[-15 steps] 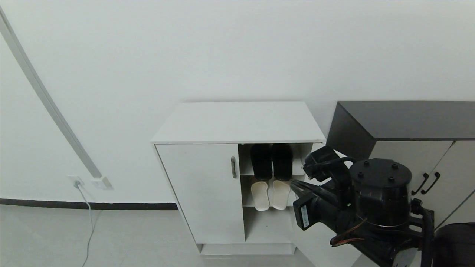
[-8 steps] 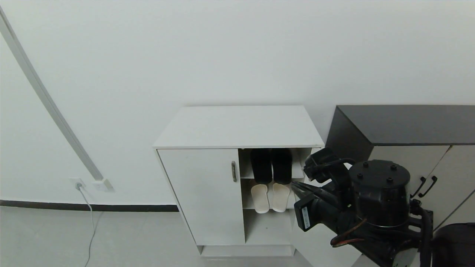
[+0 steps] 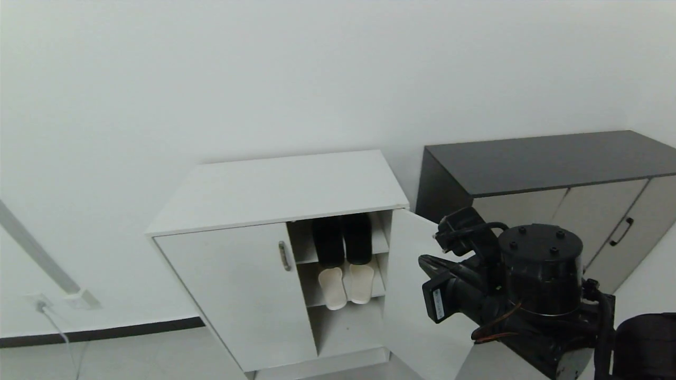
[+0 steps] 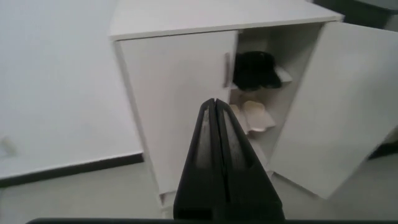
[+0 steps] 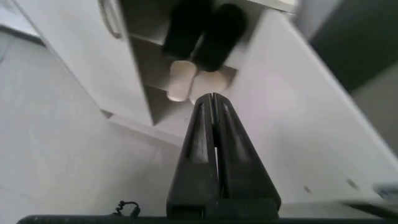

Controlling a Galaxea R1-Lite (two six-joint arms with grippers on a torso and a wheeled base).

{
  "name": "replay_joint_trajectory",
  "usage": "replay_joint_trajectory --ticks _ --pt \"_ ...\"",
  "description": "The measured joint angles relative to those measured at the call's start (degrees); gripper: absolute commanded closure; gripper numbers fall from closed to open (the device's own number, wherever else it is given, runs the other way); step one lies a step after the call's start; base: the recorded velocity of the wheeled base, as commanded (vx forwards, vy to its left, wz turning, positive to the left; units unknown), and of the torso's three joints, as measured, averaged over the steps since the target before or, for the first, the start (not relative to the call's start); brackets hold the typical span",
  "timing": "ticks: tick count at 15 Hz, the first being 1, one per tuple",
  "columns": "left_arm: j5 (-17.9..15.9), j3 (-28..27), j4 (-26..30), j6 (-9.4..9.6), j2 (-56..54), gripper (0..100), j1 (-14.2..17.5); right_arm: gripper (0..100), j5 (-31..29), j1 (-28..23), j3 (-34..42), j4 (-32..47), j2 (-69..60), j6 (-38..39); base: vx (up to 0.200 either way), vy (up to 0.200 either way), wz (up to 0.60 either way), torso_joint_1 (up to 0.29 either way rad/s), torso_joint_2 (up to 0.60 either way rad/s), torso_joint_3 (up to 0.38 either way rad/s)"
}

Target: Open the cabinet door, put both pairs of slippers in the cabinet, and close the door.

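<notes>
Grey floor (image 3: pixel 132 353) underfoot, running to a black skirting line. Nearest, right gripper (image 5: pixel 213 99) with fingers pressed flat together, nothing between them, hanging close before the open right door (image 3: pixel 404 316) and pointing at the shelves. Left gripper (image 4: pixel 215 104) likewise closed up tight on nothing, aimed at the white cabinet (image 3: pixel 280 190) from well back. Left door (image 3: pixel 237 295) shut, slim metal handle (image 3: pixel 284 256) at its inner edge. Inside the open half, black slippers (image 3: pixel 343 240) side by side on the upper shelf, white slippers (image 3: pixel 346 282) on the shelf below, ends poking out past its front edge. Farther right, just beside the cabinet, a dark-topped sideboard (image 3: pixel 544 158). Behind everything, plain white wall (image 3: pixel 317 79), wall socket (image 3: pixel 38 302) and slanting cable duct (image 3: pixel 31 248) low at far left.
</notes>
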Motion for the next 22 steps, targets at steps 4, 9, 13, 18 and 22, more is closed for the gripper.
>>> replay_joint_trajectory --ticks 4,9,13,18,22 --pt "0.00 -0.02 0.00 0.02 0.00 100 0.07 100 0.00 -0.34 0.18 -0.41 0.11 -0.71 0.000 0.000 0.00 0.000 0.00 0.000" --pt "0.02 -0.02 0.00 -0.09 0.00 100 0.05 100 0.02 -0.50 0.55 -1.10 0.34 -0.84 -0.160 0.000 0.00 0.002 0.00 0.003" --pt "0.02 -0.02 0.00 -0.06 0.00 100 0.07 100 0.07 -0.37 0.63 -1.15 0.61 -0.87 -0.100 0.000 0.00 0.005 0.00 -0.002" --pt "0.02 -0.02 0.00 -0.06 0.00 100 0.05 100 -0.01 -1.85 0.27 -1.23 1.28 -0.87 0.000 0.000 0.00 0.000 0.00 0.000" --pt "0.02 -0.02 -0.02 -0.09 0.00 100 0.05 100 -0.15 -2.43 0.29 -1.17 1.85 -0.87 0.000 0.000 0.00 0.000 0.00 0.000"
